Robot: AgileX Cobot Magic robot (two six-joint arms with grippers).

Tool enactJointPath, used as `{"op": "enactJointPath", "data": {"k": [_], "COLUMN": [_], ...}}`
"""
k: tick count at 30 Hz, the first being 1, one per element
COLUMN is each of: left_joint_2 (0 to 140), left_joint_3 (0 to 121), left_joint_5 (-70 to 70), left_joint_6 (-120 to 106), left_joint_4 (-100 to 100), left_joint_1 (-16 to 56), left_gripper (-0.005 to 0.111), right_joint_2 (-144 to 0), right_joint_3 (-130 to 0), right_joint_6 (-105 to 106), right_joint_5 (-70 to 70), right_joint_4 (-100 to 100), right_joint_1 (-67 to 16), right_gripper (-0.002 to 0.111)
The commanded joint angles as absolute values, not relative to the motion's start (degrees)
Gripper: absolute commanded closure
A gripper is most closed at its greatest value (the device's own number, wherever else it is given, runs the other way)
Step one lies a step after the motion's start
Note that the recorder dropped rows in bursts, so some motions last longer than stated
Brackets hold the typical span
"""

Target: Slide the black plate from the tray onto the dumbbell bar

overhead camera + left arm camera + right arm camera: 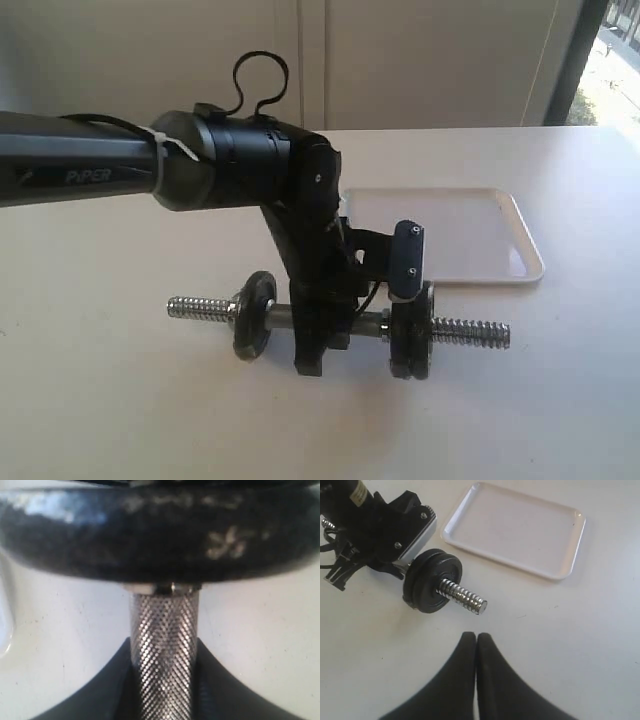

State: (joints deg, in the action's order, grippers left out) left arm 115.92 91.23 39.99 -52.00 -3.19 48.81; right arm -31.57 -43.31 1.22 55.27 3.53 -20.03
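The chrome dumbbell bar is held a little above the white table in front of the tray, which has nothing in it. My left gripper is shut on the bar's knurled middle, one finger on each side. Two black plates sit side by side on the bar's right part, just inside the threaded end. Another black plate sits on the left part. In the left wrist view a plate's rim fills the frame just beyond the fingers. My right gripper hovers shut and empty over bare table near the threaded tip.
The white tray lies beyond the bar's right end. The left arm stretches in from the left above the table. A window strip is at the far right. The right arm does not show in the exterior view.
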Motion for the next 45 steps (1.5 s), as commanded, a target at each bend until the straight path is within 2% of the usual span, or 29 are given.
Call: {"op": "enactJointPath", "data": {"k": [1, 13, 26, 45], "left_joint_2": [114.37, 124.09, 131.64, 134.34], "left_joint_3": [99.21, 115.54, 127.87, 132.53], "left_joint_5": [38.42, 43.27, 43.82, 47.69], "left_joint_6": [-50.89, -47.55, -41.76, -37.77], "left_joint_4": [-5.43, -4.64, -4.09, -1.52], "left_joint_1": [50.07, 52.85, 53.41, 53.29], "left_gripper": [0.107, 0.107, 0.107, 0.107], "right_joint_2": [-31.29, -31.29, -31.29, -31.29], "right_joint_3": [-43.26, -43.26, -43.26, -43.26], "right_joint_6": [0.82, 0.82, 0.82, 0.82], "right_joint_5": [54.81, 54.58, 54.22, 53.61], "right_joint_4": [2.69, 2.69, 2.69, 2.69], "right_joint_1": [-19.91, -19.91, -19.91, -19.91], "right_gripper": [0.107, 0.107, 0.107, 0.107]}}
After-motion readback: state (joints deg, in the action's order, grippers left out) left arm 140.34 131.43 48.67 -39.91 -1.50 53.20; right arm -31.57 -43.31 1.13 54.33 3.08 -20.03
